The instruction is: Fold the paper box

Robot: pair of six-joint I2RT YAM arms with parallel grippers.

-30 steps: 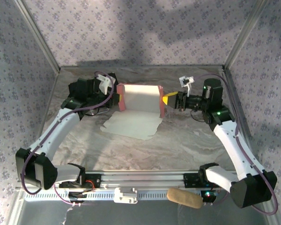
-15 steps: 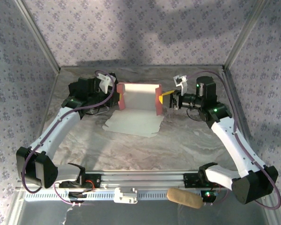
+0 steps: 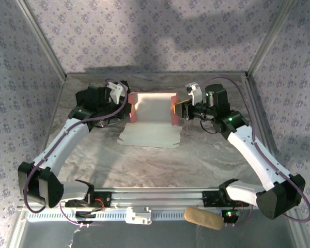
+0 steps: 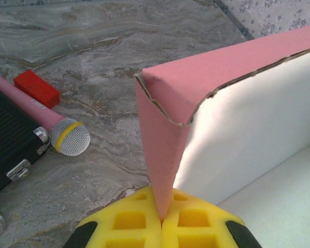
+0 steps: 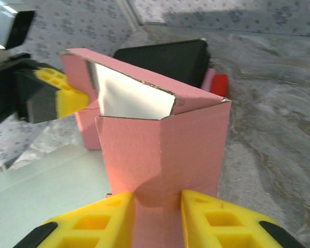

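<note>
Standing box: the paper box (image 3: pixel 154 111) sits toward the far middle of the table (image 3: pixel 206 160), between the two grippers, half formed. Its back wall is upright with the pale inner side facing the arms, and a pale panel lies flat on the table in front of it.
Box sides: a pink side wall rises at each end, folded forward from the back wall.
Left gripper: the left gripper (image 3: pixel 128 107) is at the box's left end. In the left wrist view its yellow fingers (image 4: pixel 129 222) are pressed together on the lower edge of the pink left wall (image 4: pixel 181 88), pinching it.
Right gripper: the right gripper (image 3: pixel 176 109) is at the box's right end. In the right wrist view a pink flap (image 5: pixel 165 150) stands between the yellow fingers (image 5: pixel 212 219), which are part open; they are not grasping it yet.
Beside the box: a black case (image 4: pixel 8 139), a pink microphone (image 4: pixel 67 135) with a silver mesh head and a small red block (image 4: pixel 36 89) lie on the table beyond the left wall, apart from the box.
</note>
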